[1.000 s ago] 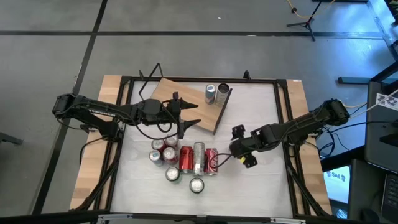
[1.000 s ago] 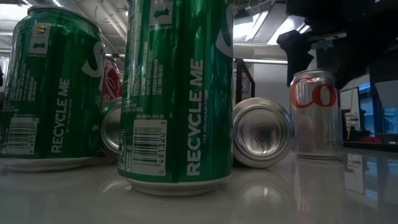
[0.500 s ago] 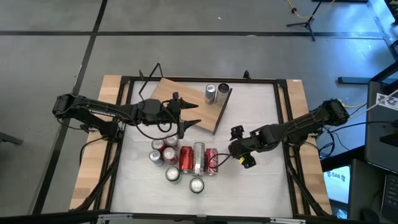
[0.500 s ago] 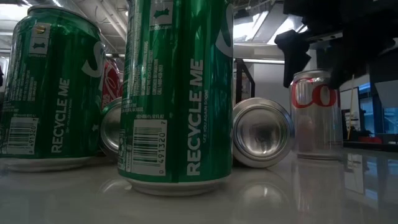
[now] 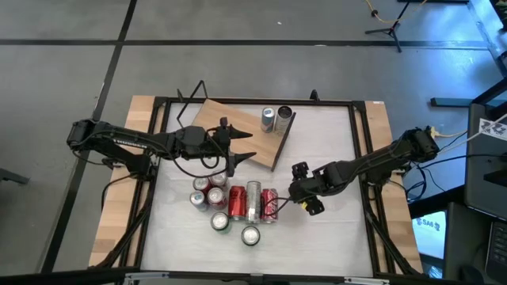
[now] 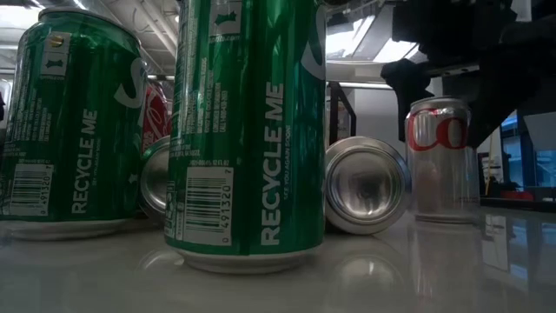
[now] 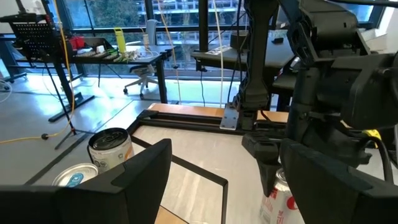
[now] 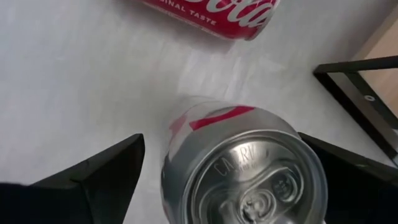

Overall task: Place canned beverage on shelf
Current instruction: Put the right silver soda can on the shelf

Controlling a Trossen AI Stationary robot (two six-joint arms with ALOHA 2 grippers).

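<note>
Silver-and-red, that's the can that matters right now: a standing Diet Coke can [image 8: 245, 165] sitting directly under the right claw [image 8: 224, 168], right at the edge of the can cluster on the surface [image 5: 333, 229]. From the wrist view the claw's two dark fingers are spread wide, one on each side of the can's top, with clear gaps, so it's open and holding nothing. The can's long axis is upright, lid facing the claw, so I'd guess the next move is basically a straight drop with the fingers straddling the body.

Just past it, away from the claw, a red Coca-Cola can [image 8: 208, 15] lies on its side, so there's not much slack on that side.

The left claw [image 5: 242, 146] hovers over the near corner of the shelf [image 5: 218, 119], fingers apart and empty, well away from this can. So the right arm is clearly the nearer one. The shelf already carries two upright cans [image 5: 276, 118] at its far end, well off from the right claw, across the surface.
</note>
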